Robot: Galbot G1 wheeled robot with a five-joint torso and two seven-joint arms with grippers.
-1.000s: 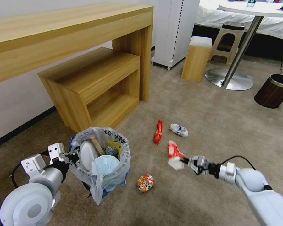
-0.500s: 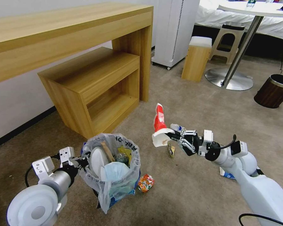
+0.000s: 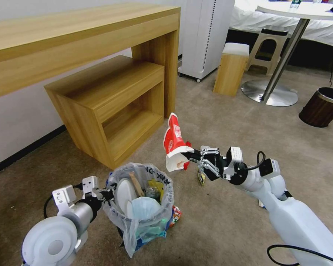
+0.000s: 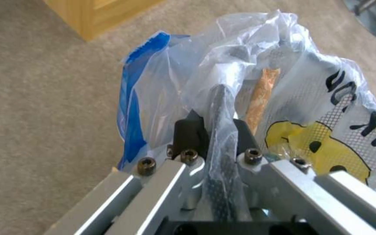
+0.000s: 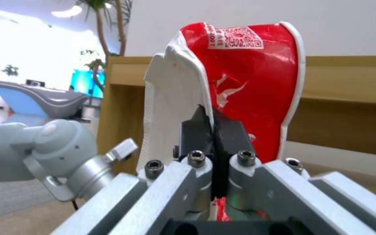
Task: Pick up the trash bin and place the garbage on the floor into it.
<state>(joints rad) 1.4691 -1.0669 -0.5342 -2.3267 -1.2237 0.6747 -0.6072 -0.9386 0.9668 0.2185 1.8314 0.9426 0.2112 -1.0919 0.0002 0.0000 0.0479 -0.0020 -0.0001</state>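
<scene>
Two tools busy: your left tool (image 3: 106, 193) pinches the bin (image 3: 142, 207) rim, bin beside you; right tool (image 3: 190, 158) clamps the cup (image 3: 174, 146) above and right. Carry it over the opening before releasing.

Bag-lined blue trash bin (image 3: 142, 207) held above carpet; crushed red cup (image 3: 174, 145) aloft.

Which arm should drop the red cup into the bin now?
Right: the right gripper already pinches the crushed red cup above the floor, beside the trash bin. The left gripper is clamped on the bin's rim.
</scene>
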